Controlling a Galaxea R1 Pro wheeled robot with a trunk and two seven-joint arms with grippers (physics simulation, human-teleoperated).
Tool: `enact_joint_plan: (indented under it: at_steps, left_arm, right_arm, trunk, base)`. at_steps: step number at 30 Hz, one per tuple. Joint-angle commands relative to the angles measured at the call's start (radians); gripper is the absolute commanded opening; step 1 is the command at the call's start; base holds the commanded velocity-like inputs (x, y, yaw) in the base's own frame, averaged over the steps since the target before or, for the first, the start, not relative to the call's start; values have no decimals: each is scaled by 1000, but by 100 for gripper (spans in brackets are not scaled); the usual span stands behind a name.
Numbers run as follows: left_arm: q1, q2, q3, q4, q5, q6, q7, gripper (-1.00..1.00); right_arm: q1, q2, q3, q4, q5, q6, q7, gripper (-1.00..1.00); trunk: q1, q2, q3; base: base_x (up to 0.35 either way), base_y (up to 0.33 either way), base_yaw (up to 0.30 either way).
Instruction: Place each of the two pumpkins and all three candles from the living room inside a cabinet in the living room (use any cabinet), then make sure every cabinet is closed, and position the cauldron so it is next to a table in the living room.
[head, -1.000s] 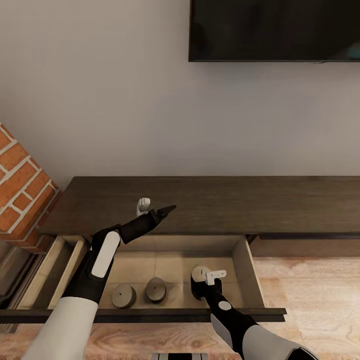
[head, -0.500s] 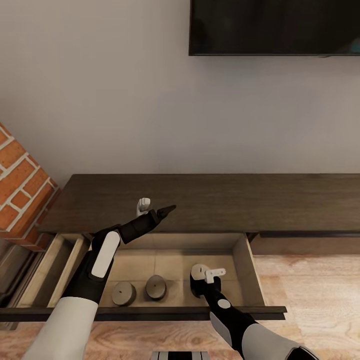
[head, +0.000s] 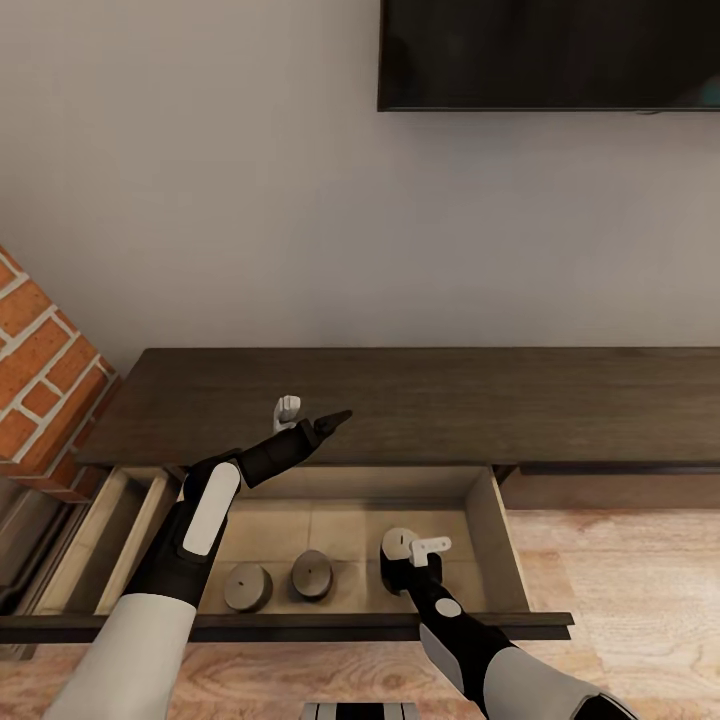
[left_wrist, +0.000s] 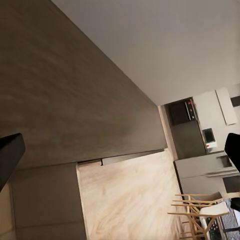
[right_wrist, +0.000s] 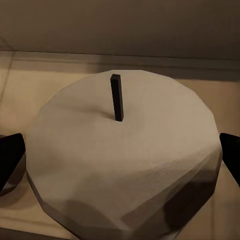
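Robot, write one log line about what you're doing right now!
right gripper: around third candle, in open cabinet drawer | two candles already inside | left gripper: over cabinet top

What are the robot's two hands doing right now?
Left gripper: empty, above the cabinet; open or shut cannot be told.
Right gripper: jaws around the third candle in the drawer.

Three tan candles (head: 311, 575) stand upright inside the cabinet's (head: 430, 405) open drawer.
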Motion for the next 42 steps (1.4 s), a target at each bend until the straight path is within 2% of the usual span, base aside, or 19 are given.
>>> enact_joint_plan:
  at_steps: [1, 31, 42]
  left_arm:
    - [0, 0, 0, 0, 0, 0, 0, 100]
    - [0, 0, 0, 0, 0, 0, 0, 100]
    - [0, -1, 0, 0, 0, 0, 0, 100]
  right_arm:
    - [7, 0, 0, 37, -4, 0, -1, -100]
    - [14, -3, 0, 26, 3, -8, -10, -100]
    - [14, -2, 1, 27, -1, 0, -53, -100]
  trunk:
    - [0, 0, 0]
    - [0, 0, 0]
    - [0, 0, 0]
  base:
    - [0, 0, 0]
    - [0, 0, 0]
    - [0, 0, 0]
